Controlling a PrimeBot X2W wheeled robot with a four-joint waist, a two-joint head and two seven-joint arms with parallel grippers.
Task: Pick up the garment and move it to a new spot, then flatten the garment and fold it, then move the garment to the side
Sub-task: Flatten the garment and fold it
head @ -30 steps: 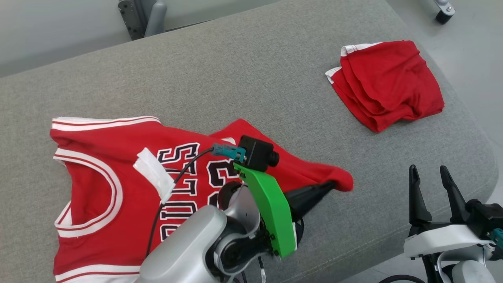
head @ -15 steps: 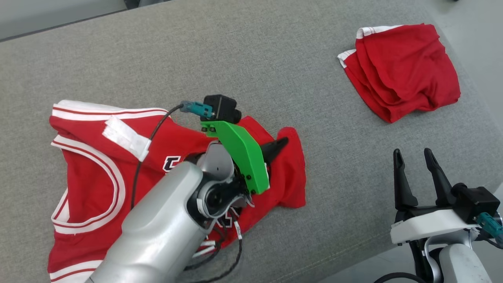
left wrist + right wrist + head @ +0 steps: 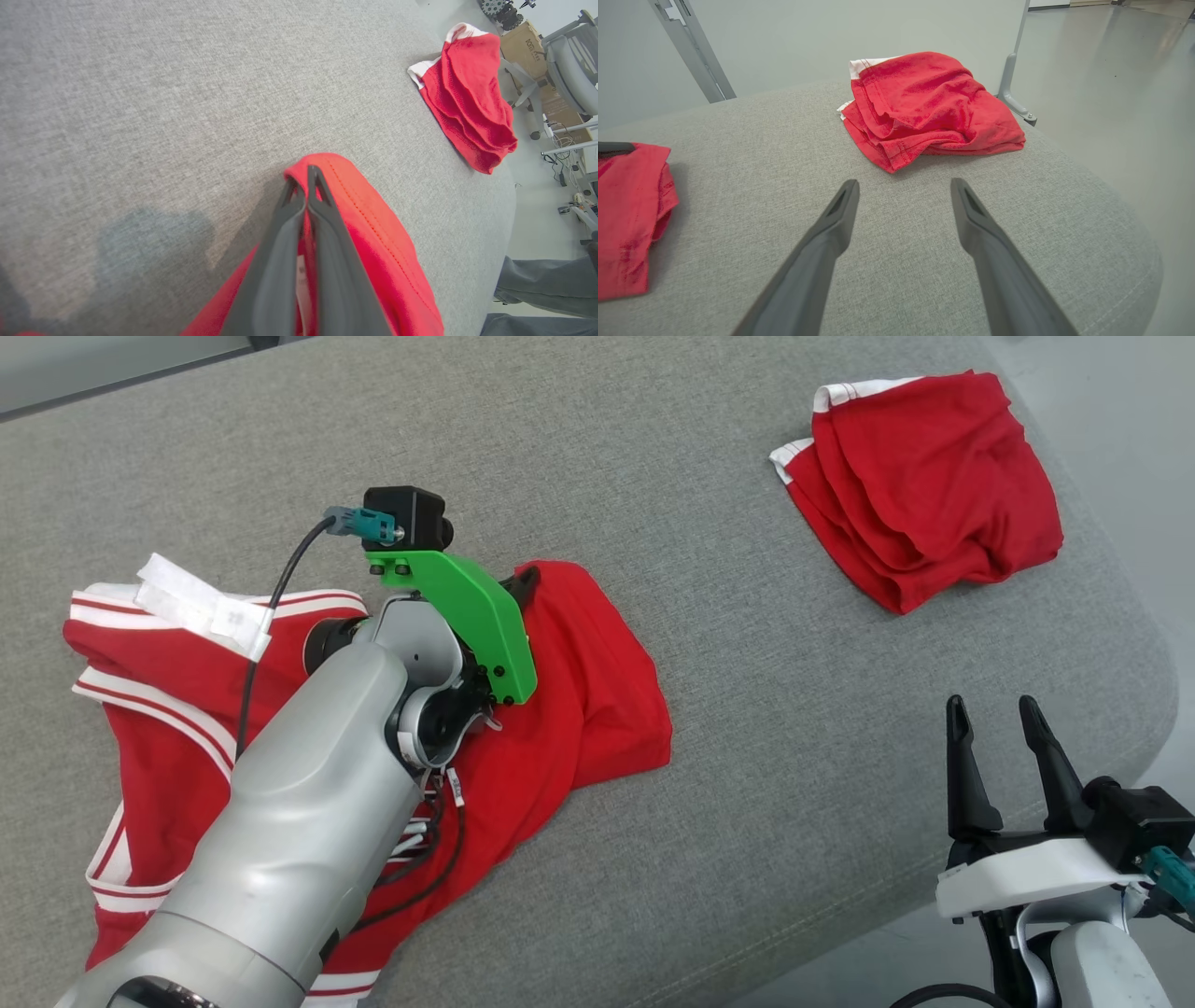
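Red basketball jersey (image 3: 579,709) on grey fabric cushion (image 3: 653,457), its edge pinched in the left gripper (image 3: 306,179).
Right gripper (image 3: 991,705) jaws spread, empty; silver left forearm (image 3: 308,821) covers the jersey's middle.

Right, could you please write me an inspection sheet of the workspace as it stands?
Surface: grey fabric cushion, bare between the garments.
Job's things: red jersey, crumpled, one edge lifted over itself.
Clutter: second red garment, bundled at the far right.
Grippers: left gripper shut on the jersey's edge; right gripper open, holding nothing, near the cushion's front edge.
Cables: black cable to the left wrist camera, over the jersey.
Surroundings: person's legs, cardboard box, chair beyond the cushion.
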